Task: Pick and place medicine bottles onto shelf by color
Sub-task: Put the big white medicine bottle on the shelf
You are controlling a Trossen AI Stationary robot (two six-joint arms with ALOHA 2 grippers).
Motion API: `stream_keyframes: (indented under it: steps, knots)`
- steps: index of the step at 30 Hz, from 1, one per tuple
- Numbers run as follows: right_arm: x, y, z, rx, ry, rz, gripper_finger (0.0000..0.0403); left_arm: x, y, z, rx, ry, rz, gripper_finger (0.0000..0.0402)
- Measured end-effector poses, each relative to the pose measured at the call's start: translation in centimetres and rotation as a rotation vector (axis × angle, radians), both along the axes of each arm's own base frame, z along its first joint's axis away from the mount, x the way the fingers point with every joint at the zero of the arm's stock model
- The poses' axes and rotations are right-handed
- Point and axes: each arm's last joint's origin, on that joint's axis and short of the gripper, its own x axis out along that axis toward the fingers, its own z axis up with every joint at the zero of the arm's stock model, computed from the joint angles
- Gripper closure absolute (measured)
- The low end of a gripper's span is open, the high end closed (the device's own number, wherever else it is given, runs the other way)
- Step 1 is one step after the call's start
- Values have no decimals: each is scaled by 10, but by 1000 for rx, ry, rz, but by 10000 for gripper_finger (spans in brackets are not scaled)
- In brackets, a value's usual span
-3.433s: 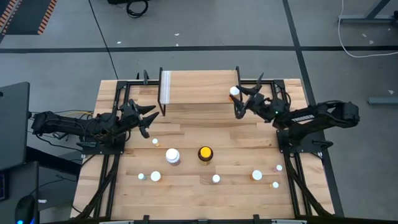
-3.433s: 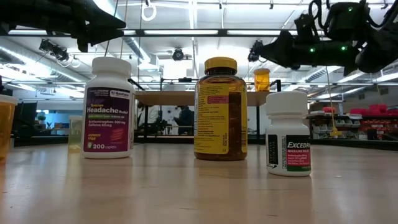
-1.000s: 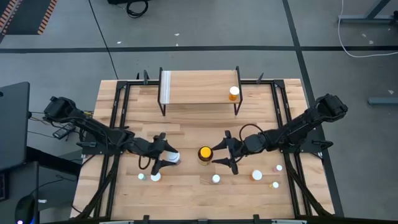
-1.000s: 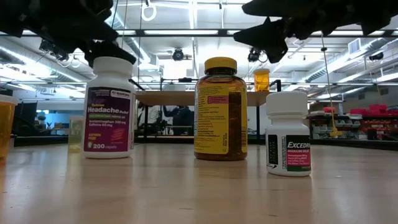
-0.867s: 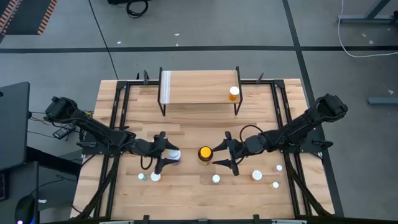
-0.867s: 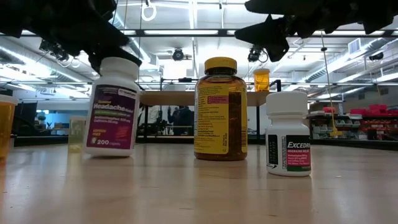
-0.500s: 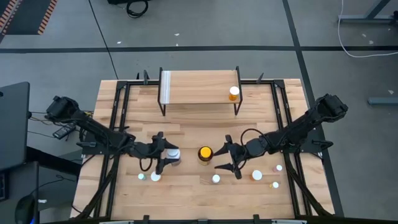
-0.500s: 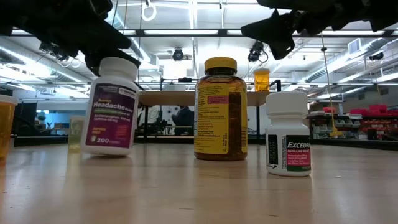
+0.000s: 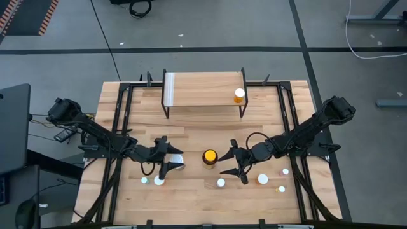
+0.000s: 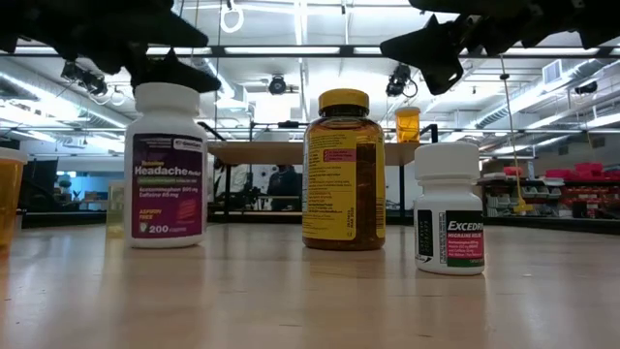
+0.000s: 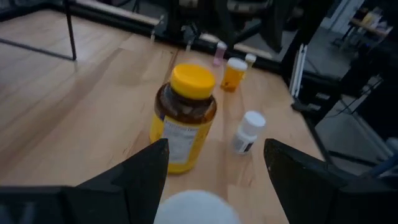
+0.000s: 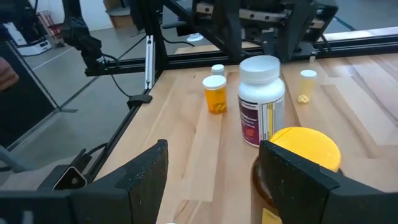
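Note:
The large white bottle (image 9: pixel 177 163) stands upright on the table (image 9: pixel 191 137), left of centre. My left gripper (image 9: pixel 166 156) is open, with one finger on either side of the bottle's white cap (image 11: pixel 196 209) at cap height (image 10: pixel 165 58). The dark amber bottle with a yellow cap (image 9: pixel 209 156) stands beside it. My right gripper (image 9: pixel 227 159) hovers open just right of the amber bottle and above its cap (image 12: pixel 305 149); nothing lies between its fingers. The shelf (image 9: pixel 203 89) stands at the back, and one orange bottle (image 9: pixel 239 95) rests on its right end. My left gripper comes at the large white bottle level from the table's left, with its fingers beside and just over the cap (image 10: pixel 172 95). Whether a finger touches the cap I cannot tell. The bottle stands on its base.
A small white bottle (image 9: pixel 220 182) and an orange one (image 9: pixel 262 179) stand near the front, right of centre, with two tiny bottles (image 9: pixel 283 180) beyond them. Two more small bottles (image 9: pixel 152 180) stand front left. Black frame rails (image 9: pixel 121 114) run along both sides.
The large white bottle was tipped, its top leaning toward the table's right while its base stayed on the table. It now stands upright again in the same spot. My left gripper has rolled at the wrist over the cap and has opened wider.

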Motion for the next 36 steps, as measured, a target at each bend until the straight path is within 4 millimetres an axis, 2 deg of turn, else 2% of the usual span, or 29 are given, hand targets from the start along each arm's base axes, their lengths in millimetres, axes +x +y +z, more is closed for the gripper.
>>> stream_keyframes:
  steps: [6, 12, 15, 24, 36]
  knots:
    - [0, 0, 0, 0, 0, 0, 147, -1, -3, 4, 120, -43, 17, 129]
    - [0, 0, 0, 2, 0, 0, 147, -5, -10, 1, 235, -29, 40, 129]
    - [0, 0, 0, 15, 6, -3, 147, -4, -13, -7, 268, 11, 23, 128]
    - [-2, 5, -1, 14, 9, 16, 147, -1, -15, -23, 298, 78, 113, 86]
    - [-3, 5, -1, 11, 10, 17, 147, -1, -14, -25, 280, 92, 124, 83]
